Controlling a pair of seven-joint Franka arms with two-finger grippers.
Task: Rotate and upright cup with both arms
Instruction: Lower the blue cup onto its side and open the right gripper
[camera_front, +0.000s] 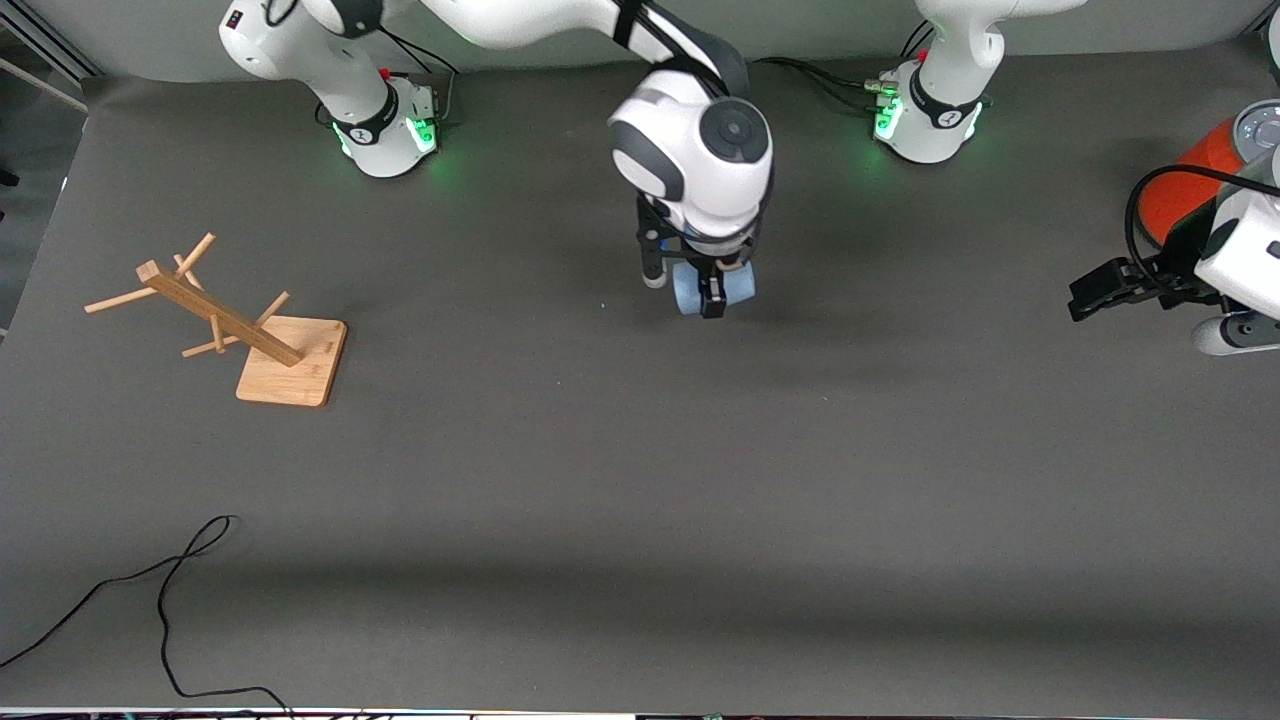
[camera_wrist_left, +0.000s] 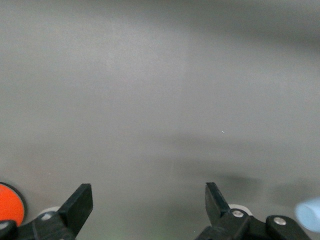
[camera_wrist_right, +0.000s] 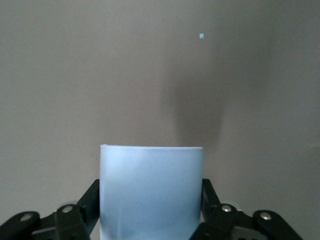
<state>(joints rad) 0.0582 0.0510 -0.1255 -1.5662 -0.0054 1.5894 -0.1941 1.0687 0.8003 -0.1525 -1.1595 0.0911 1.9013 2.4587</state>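
Two glossy white arms (camera_front: 690, 150) with dark joint bands, black cables, green-lit round bases (camera_front: 385, 135), black grippers with silver screws.

You have the cup (camera_front: 690, 290) mid-counter (camera_front: 640, 520), in the right hand (camera_front: 700, 290). The rack (camera_front: 240, 325) stands toward the right arm's end; the can (camera_front: 1190, 185) and left hand (camera_front: 1095, 290) toward the left arm's.

The smooth, matt pale blue plastic-looking tapered cup (camera_wrist_right: 151, 192) sits between matt black gripper fingers (camera_wrist_right: 89, 204) of glossy white arms (camera_front: 690, 150), over a dull grey cloth-like counter (camera_front: 640, 500), with a bare light wooden peg rack (camera_front: 235, 325) and a glossy orange-red silver-topped can (camera_front: 1205, 175).
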